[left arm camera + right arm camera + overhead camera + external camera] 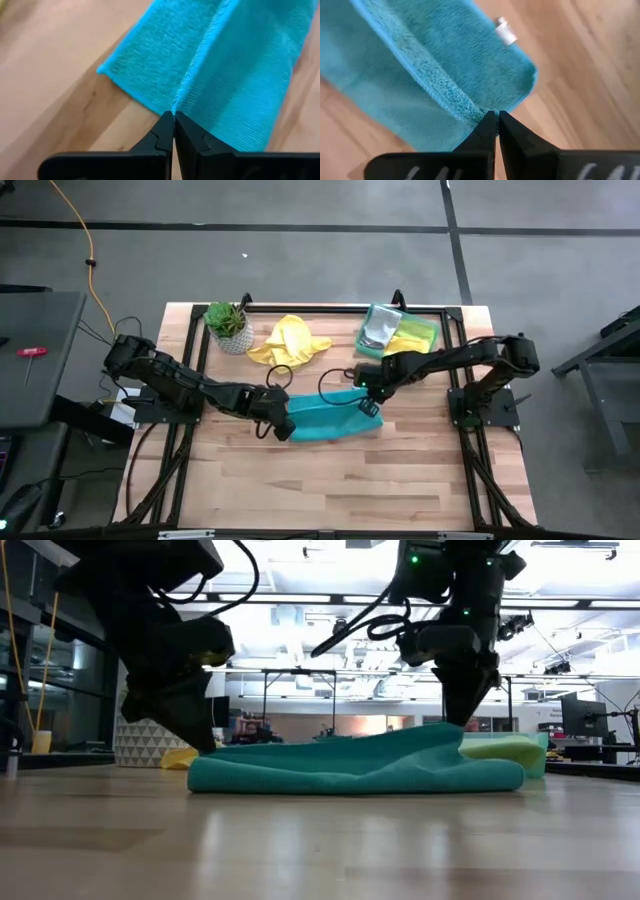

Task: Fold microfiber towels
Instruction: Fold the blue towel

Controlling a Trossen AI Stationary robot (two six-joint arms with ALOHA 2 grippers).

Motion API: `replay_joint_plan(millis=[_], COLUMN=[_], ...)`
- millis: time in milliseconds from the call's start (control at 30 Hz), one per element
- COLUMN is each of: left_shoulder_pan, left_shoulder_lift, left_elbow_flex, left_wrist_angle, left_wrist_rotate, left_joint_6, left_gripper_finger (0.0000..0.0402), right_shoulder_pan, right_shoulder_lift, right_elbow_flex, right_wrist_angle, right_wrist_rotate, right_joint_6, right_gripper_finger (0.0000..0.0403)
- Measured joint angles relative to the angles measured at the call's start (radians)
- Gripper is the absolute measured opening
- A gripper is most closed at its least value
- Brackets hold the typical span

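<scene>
A teal-blue towel point(330, 420) lies on the table's middle, folded over into a long band; it also shows in the low view point(360, 768). My left gripper point(283, 426) is shut on its left end, and my right gripper point(368, 406) is shut on its right end. A yellow towel point(288, 342) lies crumpled at the far side. A grey towel point(378, 330) and a lime green towel point(415, 335) lie in a translucent green tray point(430, 345). My left gripper pinches the upper layer's edge point(176, 104) at the towel's left end between its two fingers, only at their tips. The fingers slant down from the table's left. The towel lies on the table below them. My right gripper pinches the upper layer's fluffy edge point(479, 111) near the towel's right corner between its two fingers. The fingers point down from above. The pinched edge point(448, 730) stands slightly raised while the rest of the towel lies on the table.
A small potted plant point(228, 326) stands at the far left, beside the yellow towel. The tray stands at the far right. Bare wood point(330, 480) spreads between the teal towel and the table's near edge.
</scene>
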Motion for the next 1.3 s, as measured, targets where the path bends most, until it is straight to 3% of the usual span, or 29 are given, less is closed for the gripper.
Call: replay_joint_plan(millis=[433, 1067, 1167, 1300], left_shoulder_pan=[0.073, 0.091, 0.091, 0.091], left_shoulder_lift=[0.000, -0.001, -0.002, -0.002], left_elbow_flex=[0.000, 0.000, 0.000, 0.000], left_wrist_angle=[0.001, -0.006, -0.006, -0.008], left_wrist_rotate=[-0.073, -0.082, -0.083, -0.084], left_joint_6=[0.018, 0.028, 0.028, 0.028], left_gripper_finger=[0.0000, 0.0000, 0.0000, 0.0000], right_shoulder_pan=[-0.051, -0.098, -0.114, -0.125], right_shoulder_lift=[0.009, 0.060, 0.060, 0.060], right_elbow_flex=[0.000, 0.000, 0.000, 0.000], right_wrist_angle=[-0.002, 0.006, 0.005, -0.004], right_wrist_rotate=[0.067, 0.129, 0.122, 0.144], right_joint_6=[0.135, 0.249, 0.248, 0.252], right_gripper_finger=[0.0000, 0.0001, 0.0017, 0.0069])
